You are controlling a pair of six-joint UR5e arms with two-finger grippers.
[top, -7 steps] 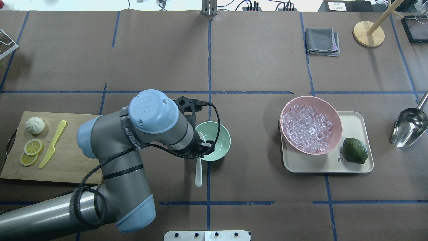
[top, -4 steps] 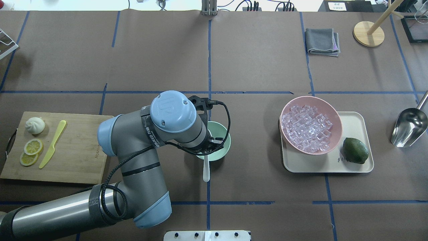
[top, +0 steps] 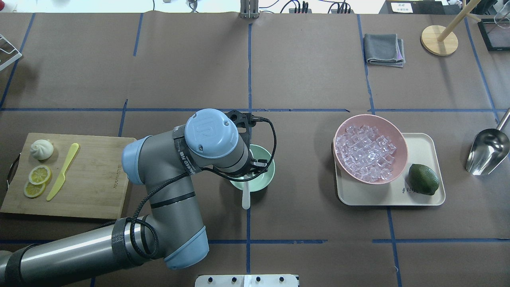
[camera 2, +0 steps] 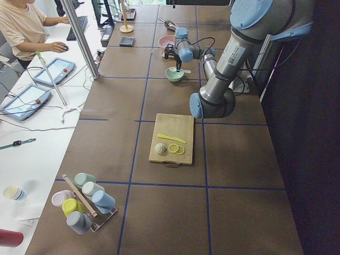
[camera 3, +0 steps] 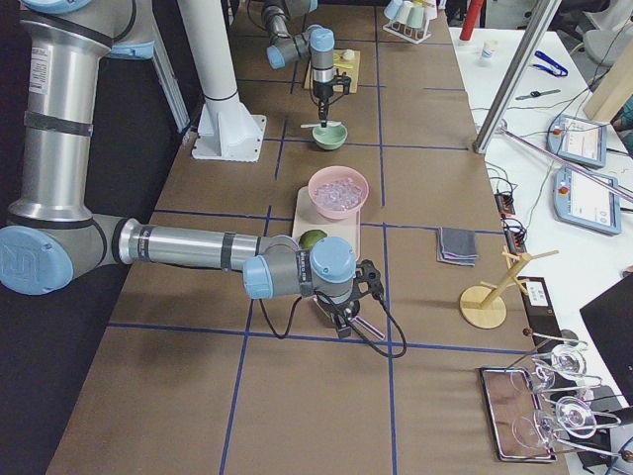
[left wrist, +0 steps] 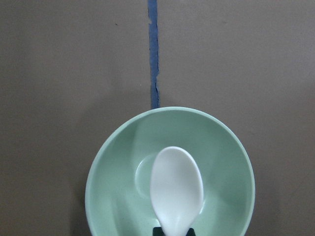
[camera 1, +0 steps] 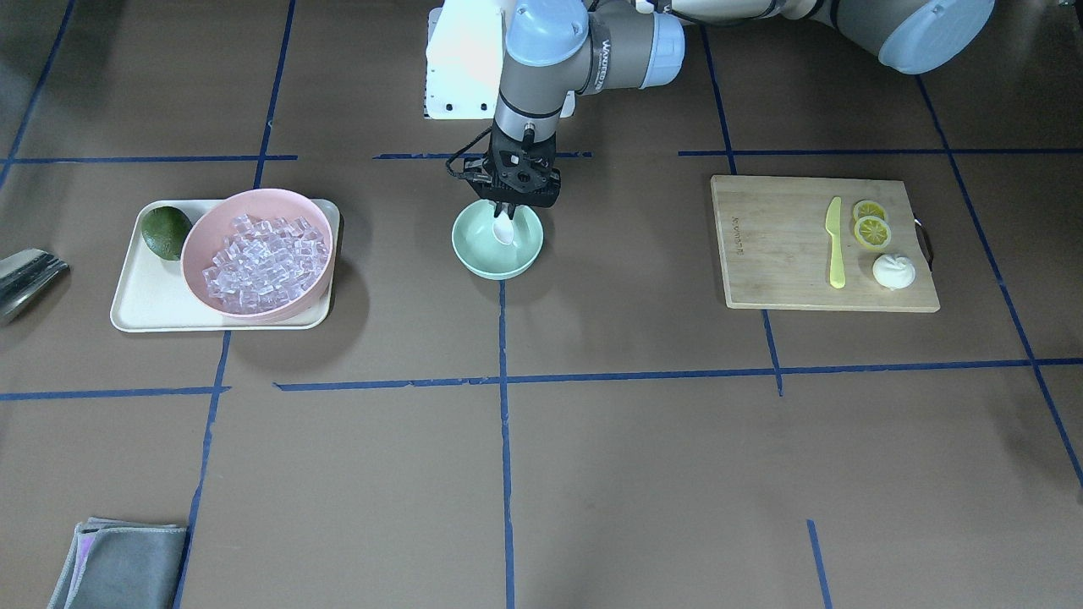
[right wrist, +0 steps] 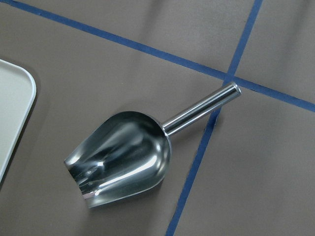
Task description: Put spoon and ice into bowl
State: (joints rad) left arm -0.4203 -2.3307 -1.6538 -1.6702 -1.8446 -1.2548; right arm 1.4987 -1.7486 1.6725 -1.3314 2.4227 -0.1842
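Note:
My left gripper [camera 1: 506,205] is shut on the white spoon [camera 1: 503,230] and holds it over the mint-green bowl [camera 1: 474,254]. In the left wrist view the spoon's head [left wrist: 176,189] hangs over the inside of the bowl [left wrist: 118,167]. In the overhead view the handle [top: 246,197] sticks out past the bowl's [top: 266,175] near rim. The ice [top: 364,153] is heaped in the pink bowl [top: 400,153]. My right gripper [camera 3: 341,322] shows in the exterior right view, near the tray; I cannot tell whether it is open or shut.
The pink bowl and an avocado [top: 423,179] sit on a cream tray [top: 422,143]. A steel scoop [top: 488,151] lies to its right and fills the right wrist view [right wrist: 123,157]. A cutting board [top: 91,179] with a yellow knife [top: 63,171] lies at the left.
My left arm has moved to the right with the spoon. The spoon's head now hangs over the middle of the green bowl.

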